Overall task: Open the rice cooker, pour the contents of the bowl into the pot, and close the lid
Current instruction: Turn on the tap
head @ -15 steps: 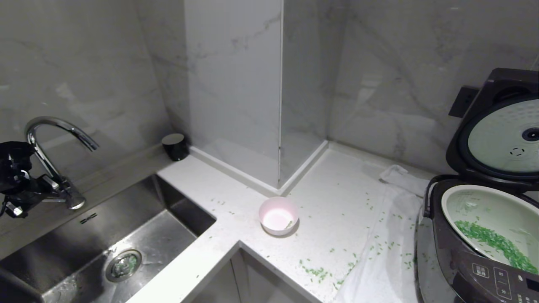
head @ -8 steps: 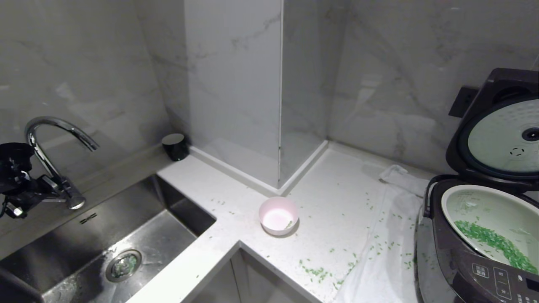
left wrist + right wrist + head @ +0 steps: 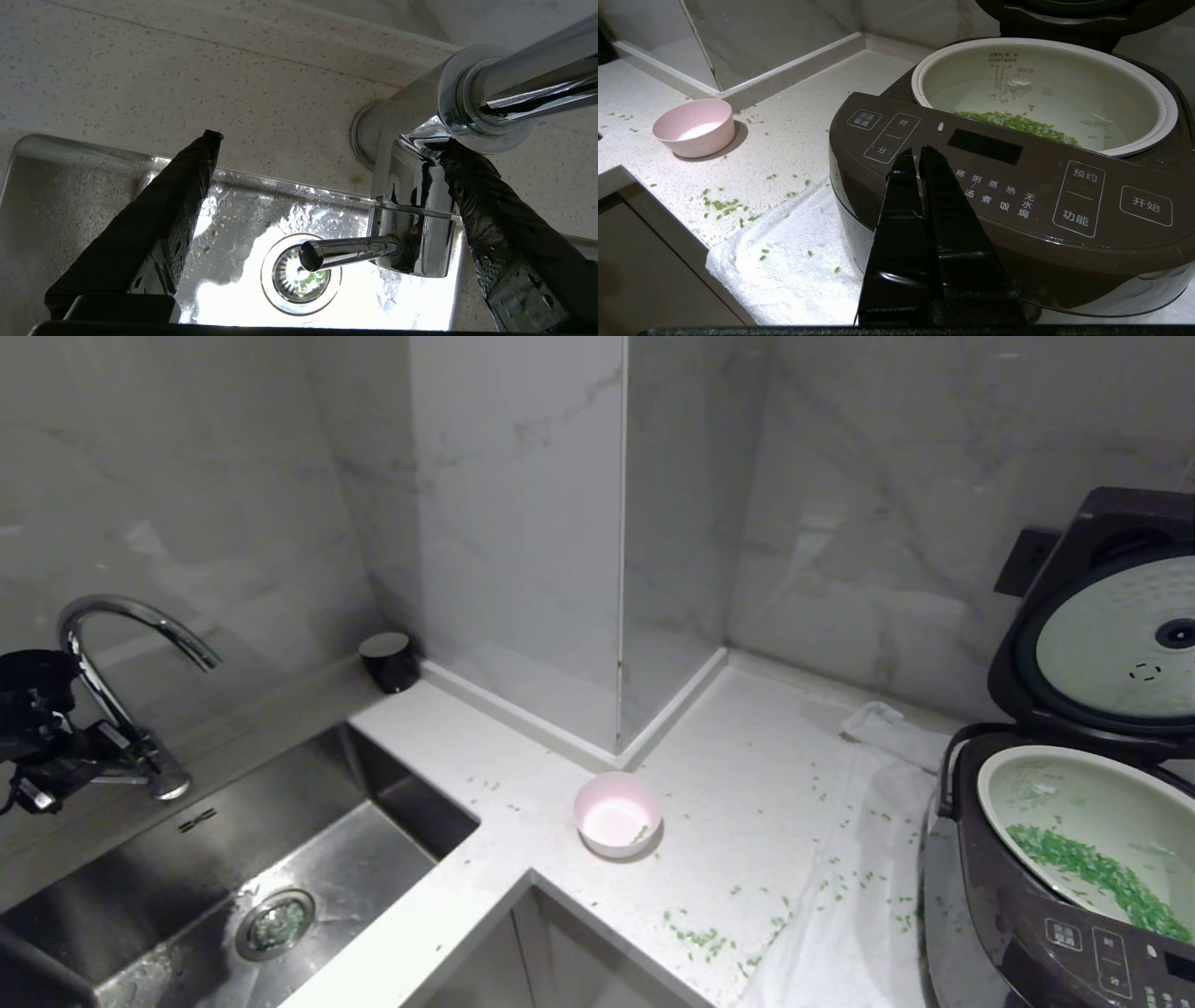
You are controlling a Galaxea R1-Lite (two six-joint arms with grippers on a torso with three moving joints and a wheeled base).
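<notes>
- Two grippers show in the wrist views: the right gripper (image 3: 915, 156) sits low in front of the large dark grey-brown rounded-square rice cooker (image 3: 1055, 915), its black fingers (image 3: 896, 224) pressed together with nothing between them.
- The cooker stands at the right edge of the white speckled stone counter (image 3: 747, 784) on a white textured cloth (image 3: 850, 915); its front panel carries white-labelled buttons and a small dark display.
- Inside it, the round pale whitish-green inner pot (image 3: 1008, 775) holds a heap of small bright green grain-like contents (image 3: 1092, 877) against the nearer wall.
- More green grains lie scattered over the counter and the cloth, thickest near the counter's front edge.
- The small round bowl (image 3: 617, 814), pale pink outside and white inside, stands upright on the counter, well apart from the cooker and near the base of the marble pillar; a few green bits cling inside it.
- To the left, the stainless steel sink (image 3: 187, 887) is sunk into the counter, with green bits in its round drain (image 3: 274, 924).
- The left gripper (image 3: 327, 140) hangs over the sink beside the curved chrome tap (image 3: 121, 653), its two black fingers (image 3: 154, 224) spread wide and empty; one finger appears to lie against the tap's body.
- Farther back, a small black cylinder (image 3: 388, 661) stands against the marble wall.
- The hinged dark lid (image 3: 1111, 616) stands upright behind the pot, its pale round inner plate facing forward.
</notes>
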